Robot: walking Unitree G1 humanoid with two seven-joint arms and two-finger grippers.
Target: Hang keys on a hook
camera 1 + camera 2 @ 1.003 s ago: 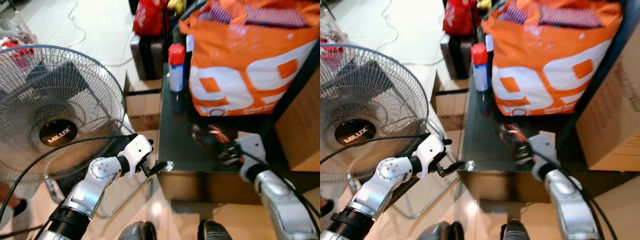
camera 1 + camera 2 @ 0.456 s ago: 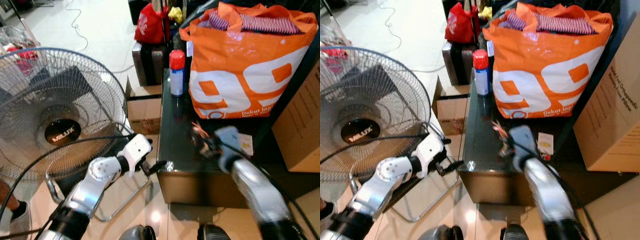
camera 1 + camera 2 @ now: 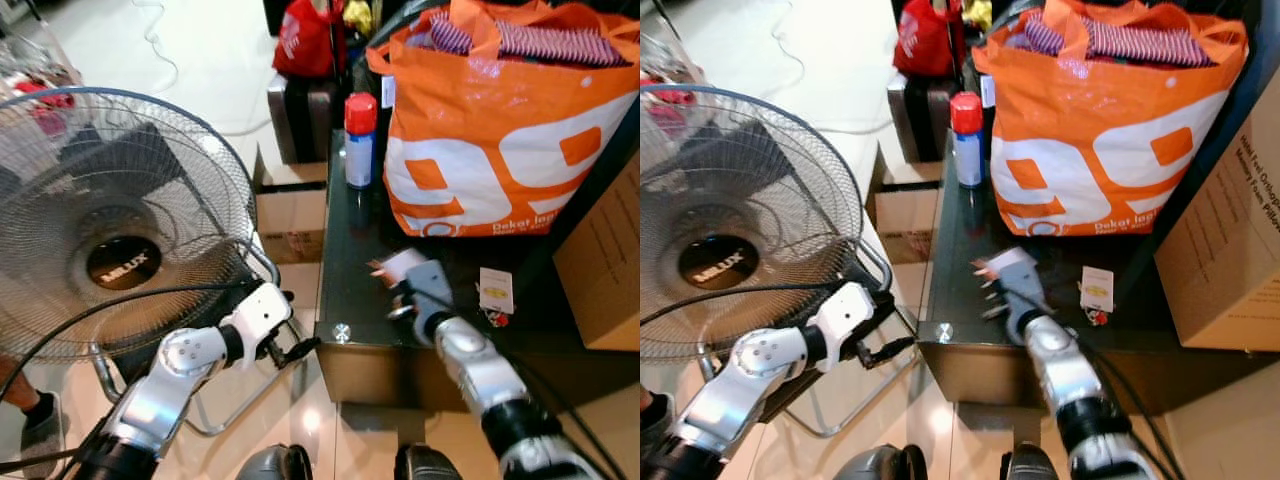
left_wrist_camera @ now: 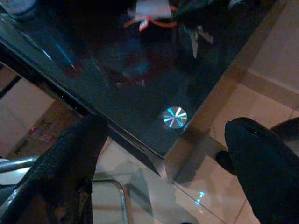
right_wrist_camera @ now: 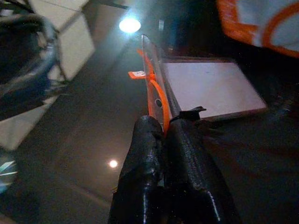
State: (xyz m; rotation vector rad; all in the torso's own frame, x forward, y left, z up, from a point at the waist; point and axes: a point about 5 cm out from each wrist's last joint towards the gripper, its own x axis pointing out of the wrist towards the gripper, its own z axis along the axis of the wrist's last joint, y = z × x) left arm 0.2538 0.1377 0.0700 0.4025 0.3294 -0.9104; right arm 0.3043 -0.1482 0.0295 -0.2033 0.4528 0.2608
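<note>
Right gripper point(image 3: 392, 290) pinches the keys point(image 4: 195, 33) by their orange cord point(image 5: 159, 95), fingers point(image 5: 145, 154) closed tight, low over the dark glass table point(image 3: 352, 262). Bunch hangs at 6 o'clock. Left gripper point(image 3: 300, 349) spread wide, empty, off the table's corner. No hook visible.

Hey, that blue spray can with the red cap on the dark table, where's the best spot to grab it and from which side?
Probably the blue body just under the red cap of the spray can, with a pincer coming in level from the robot's side. It stands upright, so the round body suits two fingers. The orange bag crowds the side toward the robot's right, leaving that side tight.
</note>
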